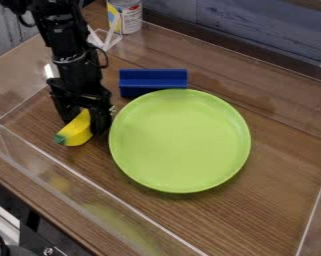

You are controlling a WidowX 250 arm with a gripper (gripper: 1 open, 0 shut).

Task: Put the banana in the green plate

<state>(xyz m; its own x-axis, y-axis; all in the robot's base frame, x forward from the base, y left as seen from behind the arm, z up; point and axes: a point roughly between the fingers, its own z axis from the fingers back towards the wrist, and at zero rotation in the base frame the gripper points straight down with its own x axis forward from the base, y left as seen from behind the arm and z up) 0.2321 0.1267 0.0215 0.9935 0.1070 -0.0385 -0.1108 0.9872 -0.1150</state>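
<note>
The task is barely begun: the banana (76,130) lies on the wooden counter (276,110), just left of the green plate (180,138) and outside its rim. The gripper (83,112) points down over it, jaws spread wide around the fruit, clamping nothing yet. Closing, lifting, carrying right and releasing all remain. A blue block (153,80) sits beyond the plate.

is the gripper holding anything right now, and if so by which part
Nothing is held yet. The gripper is open and pointing down, its fingers straddling the banana, which lies on the table left of the green plate.
</note>
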